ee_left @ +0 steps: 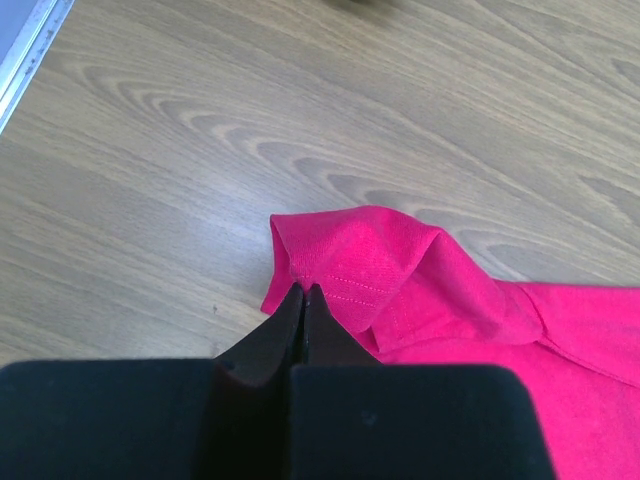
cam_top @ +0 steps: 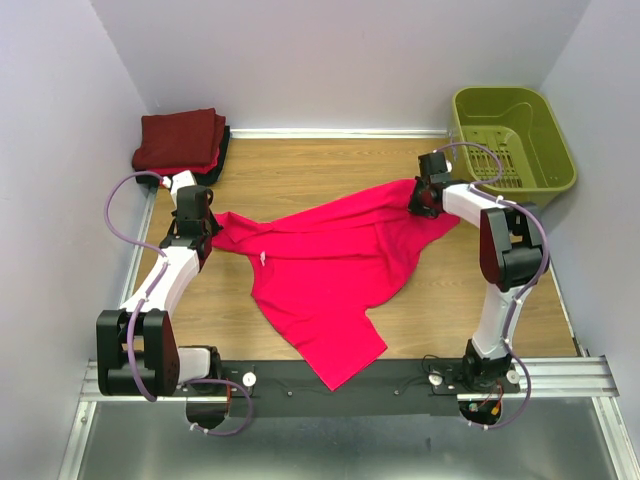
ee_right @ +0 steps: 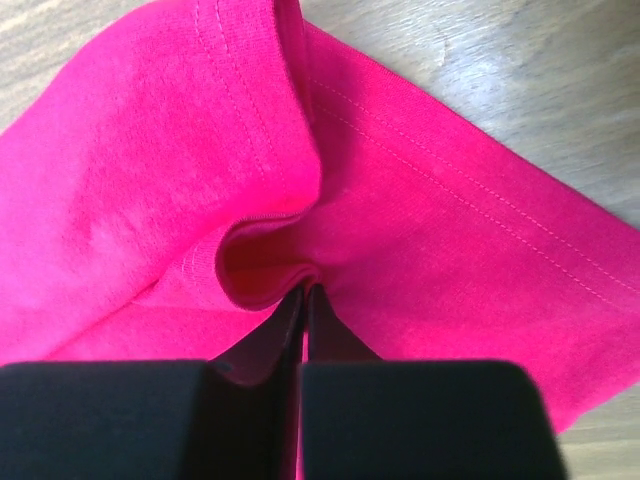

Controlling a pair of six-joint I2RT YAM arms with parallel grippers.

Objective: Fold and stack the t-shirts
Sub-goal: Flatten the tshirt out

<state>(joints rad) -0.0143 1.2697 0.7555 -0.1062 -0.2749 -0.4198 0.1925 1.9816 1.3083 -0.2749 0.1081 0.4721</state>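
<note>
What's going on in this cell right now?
Both arms hold the pink-red t-shirt, which lies unfolded and rumpled on the table. The left gripper is shut on a sleeve hem. The right gripper pinches cloth at the opposite end. A folded shirt stack sits in the far-left corner.

Overhead plus wrist close-ups — shirt (cam_top: 330, 270) shared

Bare table (cam_top: 320, 165) lies open between the folded stack (cam_top: 180, 140) and the basket (cam_top: 515, 135); the pink t-shirt (cam_top: 330, 270) covers the middle.
</note>
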